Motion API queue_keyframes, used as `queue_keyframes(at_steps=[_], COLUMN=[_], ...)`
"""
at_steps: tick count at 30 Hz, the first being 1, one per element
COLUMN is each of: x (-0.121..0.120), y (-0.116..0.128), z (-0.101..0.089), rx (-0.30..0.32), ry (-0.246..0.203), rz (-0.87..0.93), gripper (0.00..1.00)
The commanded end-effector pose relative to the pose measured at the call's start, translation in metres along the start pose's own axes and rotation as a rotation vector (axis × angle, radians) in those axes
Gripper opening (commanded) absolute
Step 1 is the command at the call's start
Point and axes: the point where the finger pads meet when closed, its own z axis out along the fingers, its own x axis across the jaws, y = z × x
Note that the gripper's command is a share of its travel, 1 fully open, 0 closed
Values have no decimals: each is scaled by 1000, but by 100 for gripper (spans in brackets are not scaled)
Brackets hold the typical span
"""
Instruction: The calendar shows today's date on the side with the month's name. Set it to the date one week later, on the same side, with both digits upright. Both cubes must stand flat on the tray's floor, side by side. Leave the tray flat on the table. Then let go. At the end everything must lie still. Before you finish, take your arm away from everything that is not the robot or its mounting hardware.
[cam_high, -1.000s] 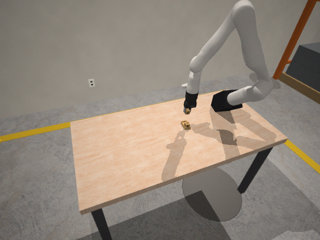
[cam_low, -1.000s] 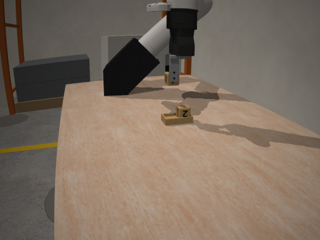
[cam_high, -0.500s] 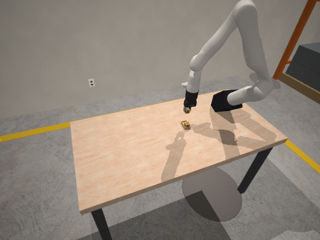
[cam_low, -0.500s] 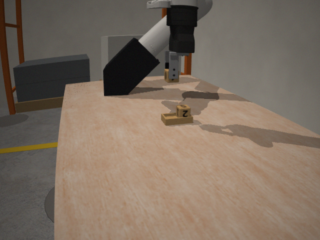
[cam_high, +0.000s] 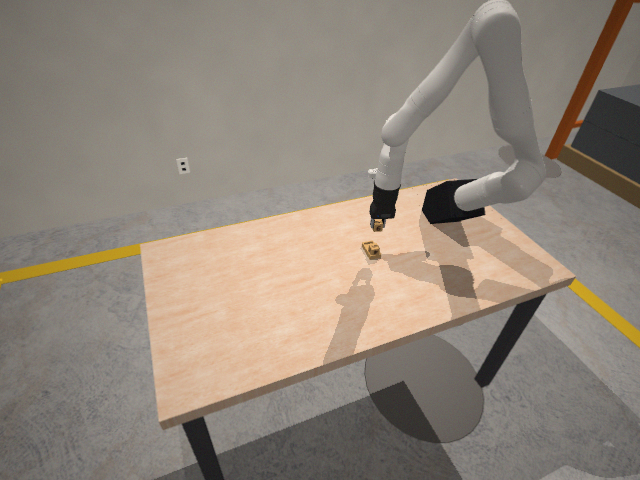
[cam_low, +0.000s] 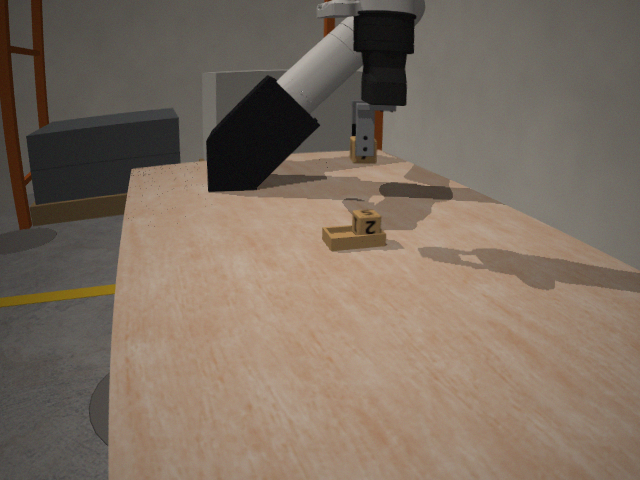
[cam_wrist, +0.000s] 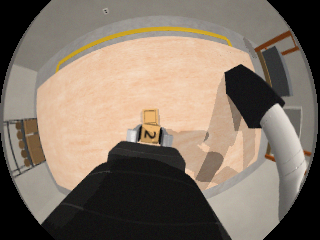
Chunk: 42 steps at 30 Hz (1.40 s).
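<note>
A small wooden tray (cam_high: 367, 252) lies flat on the table, also seen in the exterior view (cam_low: 354, 238). One wooden cube (cam_low: 367, 222) stands in the tray's right half, with a "2" facing that camera. The tray's left half is empty. My gripper (cam_low: 363, 147) is shut on the other cube (cam_low: 362, 157) and holds it well above the table, roughly straight above the tray. The top view shows the gripper (cam_high: 378, 224) up and to the right of the tray. In the wrist view the held cube (cam_wrist: 151, 134) shows a digit like a "2" on its upper face.
The arm's black base (cam_low: 261, 134) stands on the table's far side behind the tray. Beyond the table are a grey crate (cam_low: 103, 149) and an orange ladder (cam_low: 15, 103).
</note>
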Motion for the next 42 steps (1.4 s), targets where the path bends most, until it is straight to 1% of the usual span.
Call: queue_keyframes(at_steps=[1, 13, 15, 19, 23, 26, 30, 42], x=[8, 31, 31, 38, 43, 46, 47, 47], y=[14, 89, 89, 111, 127, 135, 140, 141], z=[0, 5, 5, 7, 9, 10, 11, 11], rx=[7, 11, 11, 10, 7, 5, 3, 3], ry=[15, 13, 13, 7, 2, -1, -3, -4], rz=[85, 583, 583, 726, 832, 884, 901, 907], gripper=[57, 57, 57, 57, 57, 57, 57, 57])
